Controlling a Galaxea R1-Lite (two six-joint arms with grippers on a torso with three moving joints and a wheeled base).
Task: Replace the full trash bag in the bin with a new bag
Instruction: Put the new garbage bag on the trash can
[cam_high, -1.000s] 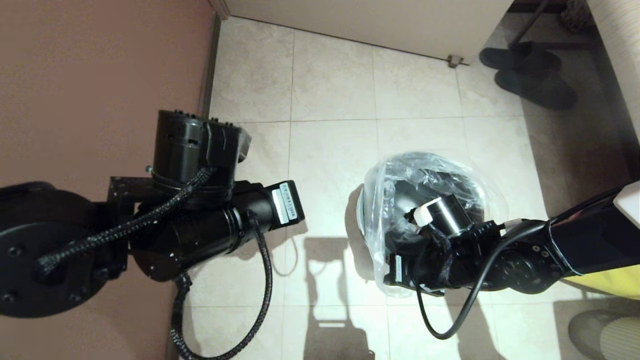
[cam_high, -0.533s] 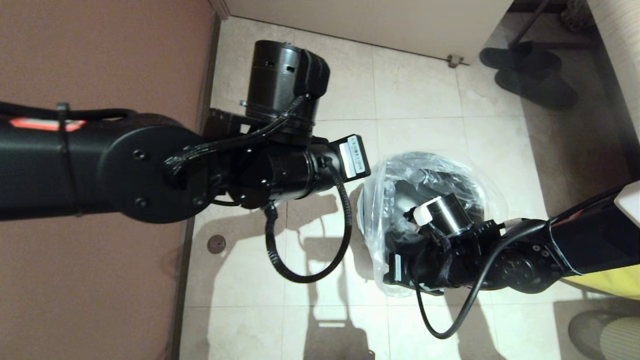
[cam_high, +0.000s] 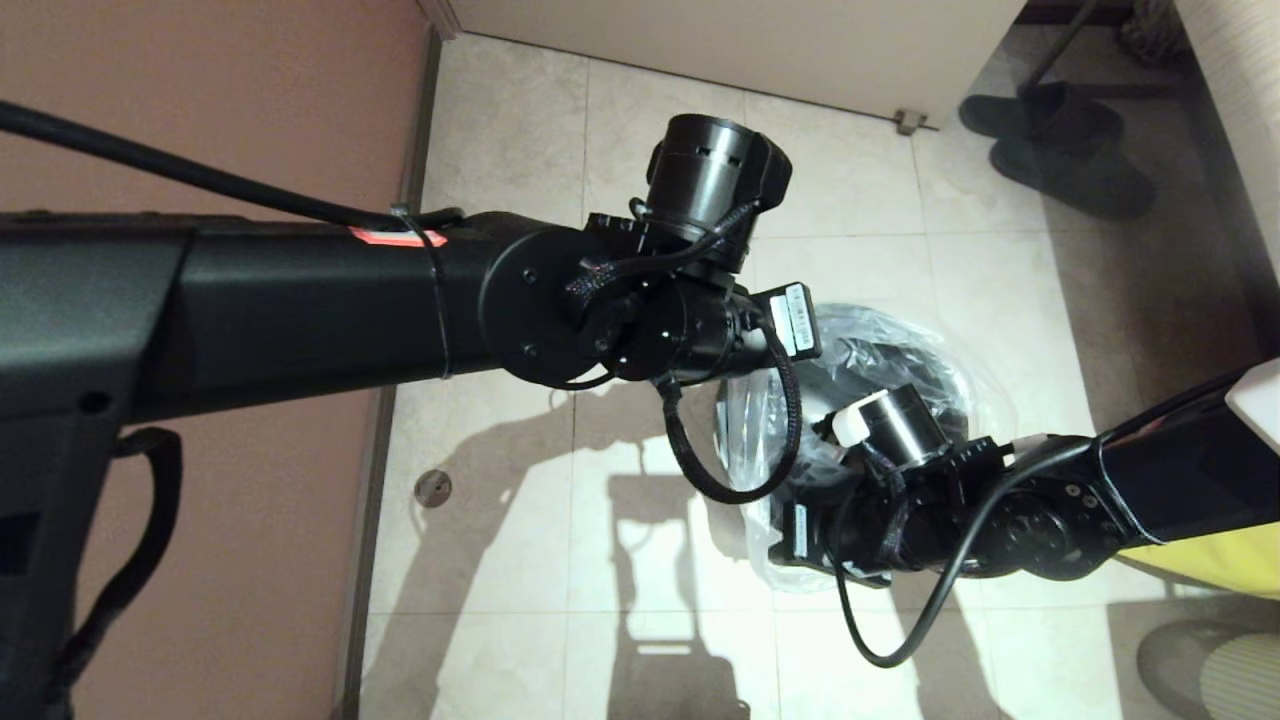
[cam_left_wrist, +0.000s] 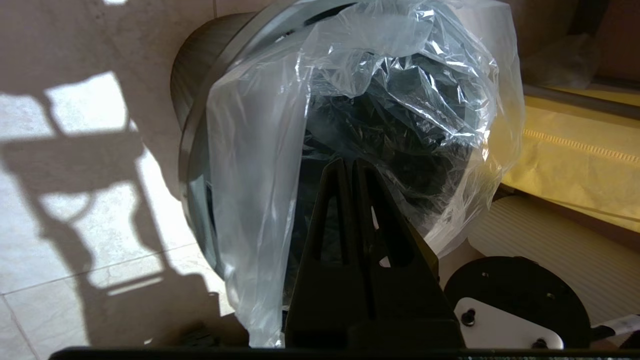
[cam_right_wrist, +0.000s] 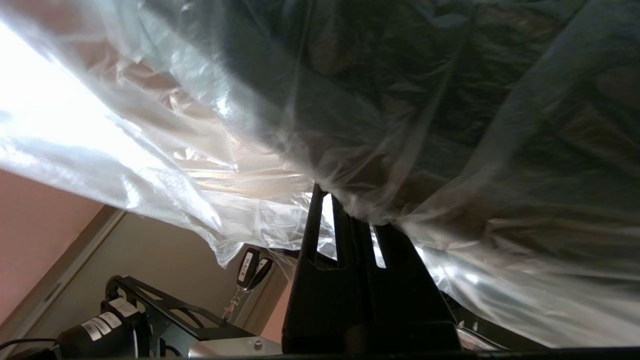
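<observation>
Bag (cam_high: 880, 345) film, thin, clear and crinkly, is draped over the bin (cam_left_wrist: 200, 120) on the tiled floor (cam_high: 640, 300). It looks light, limp and slippery, best pinched at its loose hem. The right gripper (cam_right_wrist: 340, 202) has its fingers closed on a fold of bag at the near side. The left gripper (cam_left_wrist: 348, 167), fingers together and empty, points at the mouth. Only the left wrist view shows the rim and ribbed wall; the head view hides both fingertips.
</observation>
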